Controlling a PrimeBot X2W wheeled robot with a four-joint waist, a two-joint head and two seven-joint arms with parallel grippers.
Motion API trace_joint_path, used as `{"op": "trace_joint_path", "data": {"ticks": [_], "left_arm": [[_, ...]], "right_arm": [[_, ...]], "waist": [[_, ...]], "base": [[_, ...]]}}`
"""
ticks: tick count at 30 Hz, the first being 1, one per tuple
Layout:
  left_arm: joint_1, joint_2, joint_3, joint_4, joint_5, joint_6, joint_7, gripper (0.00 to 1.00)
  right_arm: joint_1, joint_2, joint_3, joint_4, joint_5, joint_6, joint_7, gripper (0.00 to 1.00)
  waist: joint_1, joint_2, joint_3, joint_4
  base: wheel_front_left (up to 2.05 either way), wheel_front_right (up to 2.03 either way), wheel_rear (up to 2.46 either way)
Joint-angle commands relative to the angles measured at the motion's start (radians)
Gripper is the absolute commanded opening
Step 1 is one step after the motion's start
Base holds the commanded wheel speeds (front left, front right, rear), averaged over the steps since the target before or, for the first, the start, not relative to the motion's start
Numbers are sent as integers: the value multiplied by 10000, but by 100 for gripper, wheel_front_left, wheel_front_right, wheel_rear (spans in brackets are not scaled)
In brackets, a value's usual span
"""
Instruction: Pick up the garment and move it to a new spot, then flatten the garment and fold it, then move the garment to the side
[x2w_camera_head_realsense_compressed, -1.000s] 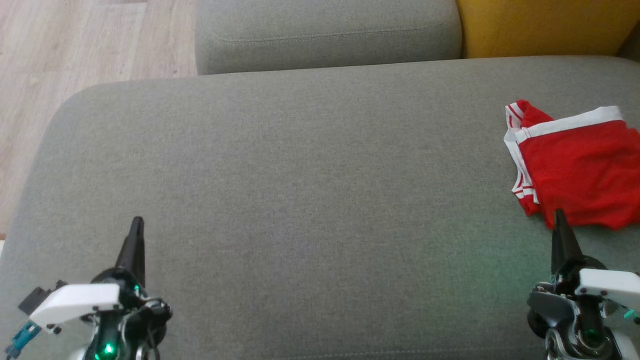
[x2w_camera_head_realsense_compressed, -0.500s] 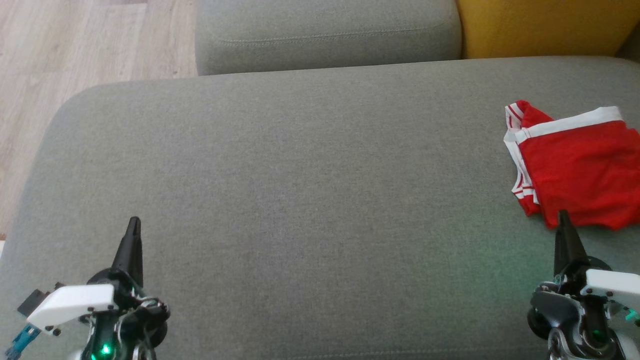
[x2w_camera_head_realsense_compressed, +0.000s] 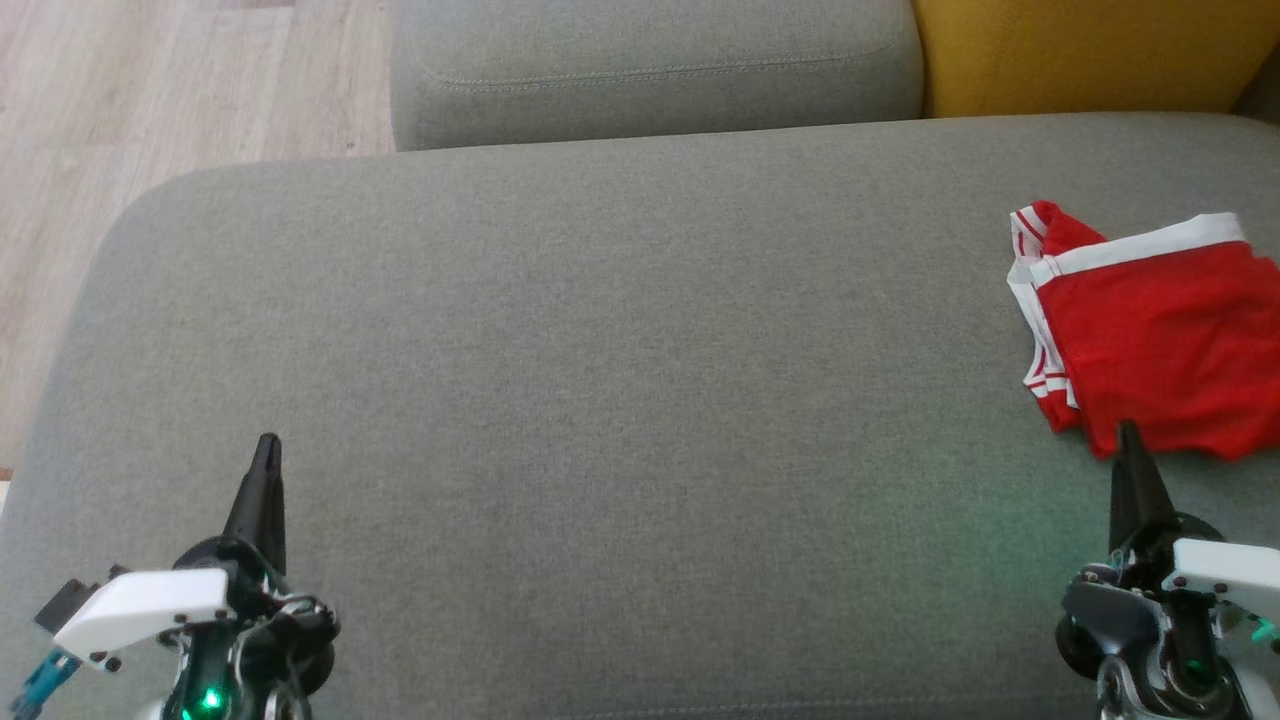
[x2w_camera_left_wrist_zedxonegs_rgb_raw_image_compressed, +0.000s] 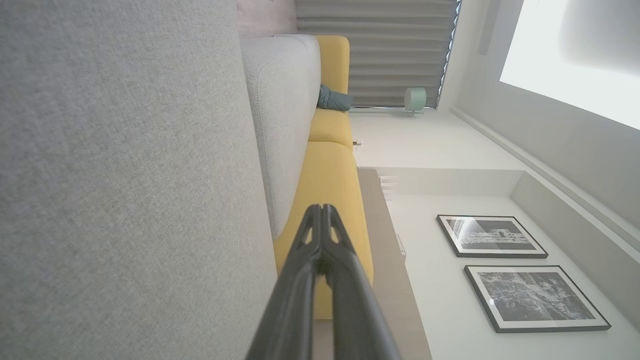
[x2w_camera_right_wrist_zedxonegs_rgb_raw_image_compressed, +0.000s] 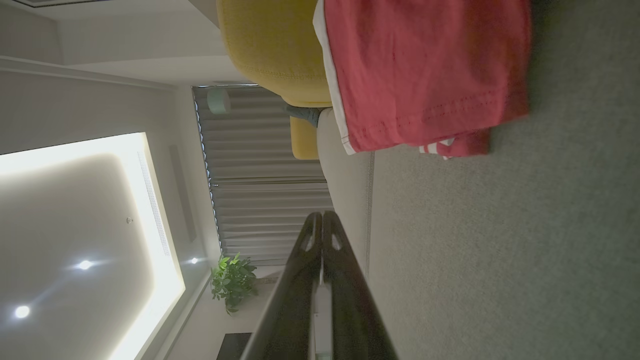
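Saw the red garment (x2w_camera_head_realsense_compressed: 1150, 335) lying flat, seemingly folded, at the right edge of the sofa seat (x2w_camera_head_realsense_compressed: 600, 400), just beyond the right gripper (x2w_camera_head_realsense_compressed: 1128, 435), left gripper (x2w_camera_head_realsense_compressed: 268, 445) well apart, both sets of fingers (x2w_camera_right_wrist_zedxonegs_rgb_raw_image_compressed: 300, 280) pressed together; judged the set-aside done, or else a pickup pending, needing spread fingers and a forward reach.

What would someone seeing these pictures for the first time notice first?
The red garment with white trim, lying folded at the far right of the grey sofa seat, draws the eye first. Next comes the yellow cushion behind it at top right. The right gripper points at the garment's near edge, jaws shut.
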Motion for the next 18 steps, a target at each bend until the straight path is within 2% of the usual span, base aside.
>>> {"op": "trace_joint_path", "data": {"ticks": [1,18], "left_arm": [[-551,105,416,-264,35,-73,69,0],[-554,74,460,-262,72,-73,105,0]], "right_arm": [[-513,-109,163,-315,6,-7,128,0],[-517,-76,116,-312,-33,-7,166,0]], "waist": [[0,0,0,0],[0,0,0,0]], "base": [[0,0,0],[0,0,0]]}}
